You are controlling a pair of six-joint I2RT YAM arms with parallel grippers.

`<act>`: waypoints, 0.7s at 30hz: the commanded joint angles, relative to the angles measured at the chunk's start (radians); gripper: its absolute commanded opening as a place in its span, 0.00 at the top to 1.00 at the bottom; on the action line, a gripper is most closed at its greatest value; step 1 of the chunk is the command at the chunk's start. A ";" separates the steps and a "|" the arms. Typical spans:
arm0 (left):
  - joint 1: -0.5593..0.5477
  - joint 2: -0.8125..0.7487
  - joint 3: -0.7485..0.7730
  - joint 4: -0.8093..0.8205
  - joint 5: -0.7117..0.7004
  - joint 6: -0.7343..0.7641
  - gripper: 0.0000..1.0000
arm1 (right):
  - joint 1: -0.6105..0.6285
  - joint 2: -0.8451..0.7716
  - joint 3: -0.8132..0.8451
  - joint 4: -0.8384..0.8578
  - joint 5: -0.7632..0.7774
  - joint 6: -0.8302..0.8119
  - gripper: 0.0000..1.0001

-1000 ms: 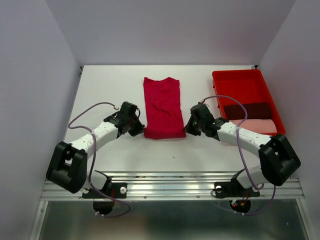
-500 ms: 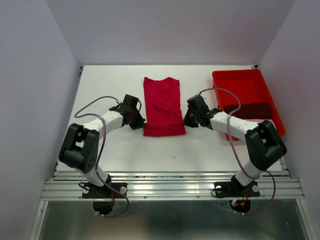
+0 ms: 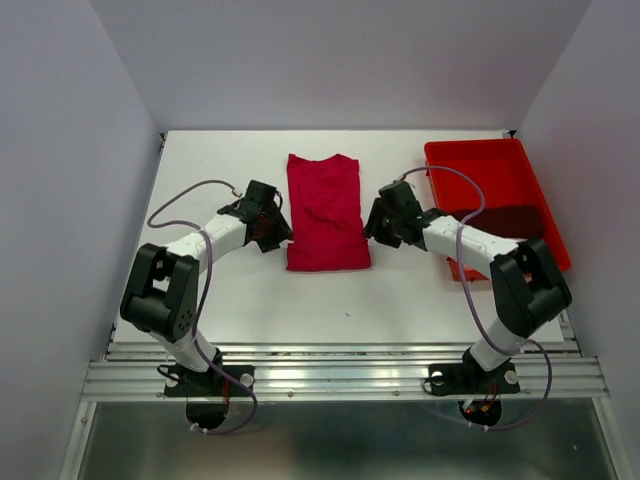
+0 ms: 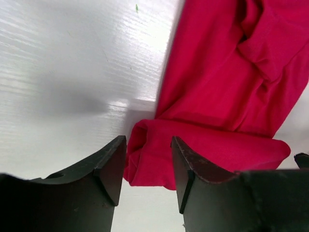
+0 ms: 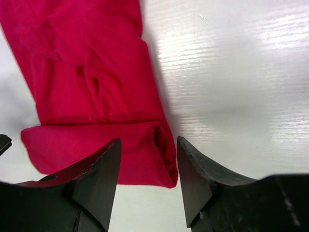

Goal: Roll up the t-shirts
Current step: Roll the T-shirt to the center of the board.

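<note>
A bright crimson t-shirt (image 3: 325, 212) lies folded into a long strip in the middle of the white table, its near end turned over into a low roll (image 4: 217, 150) (image 5: 96, 150). My left gripper (image 3: 273, 232) (image 4: 148, 164) stands open at the roll's left corner. The cloth lies just ahead of its fingertips (image 4: 116, 154), not pinched. My right gripper (image 3: 371, 228) (image 5: 147, 159) is open at the roll's right corner in the same way. A dark maroon t-shirt (image 3: 508, 217) lies in the red tray.
The red plastic tray (image 3: 480, 165) stands at the back right, right beside the right arm. Purple cables loop over both arms. White walls close off the table at the back and sides, and a metal rail runs along the near edge.
Both grippers have opened and let go of the shirt's near end. Both arms have reached farther from their bases, and the near hem has been turned over a little farther.
</note>
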 commanded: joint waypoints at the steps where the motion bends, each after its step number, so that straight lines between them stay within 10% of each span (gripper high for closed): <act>1: -0.009 -0.131 0.045 -0.052 -0.094 0.038 0.47 | -0.004 -0.125 0.019 -0.011 0.017 -0.048 0.48; 5: -0.076 -0.184 0.038 -0.067 -0.143 0.029 0.65 | 0.024 -0.149 -0.002 -0.009 -0.029 -0.049 0.77; 8: -0.130 -0.175 0.033 -0.051 -0.109 0.009 1.00 | 0.071 -0.119 0.007 0.000 -0.041 -0.041 0.94; 21: -0.142 0.025 0.025 0.101 -0.045 0.033 1.00 | 0.072 0.082 0.042 0.031 0.018 -0.006 0.99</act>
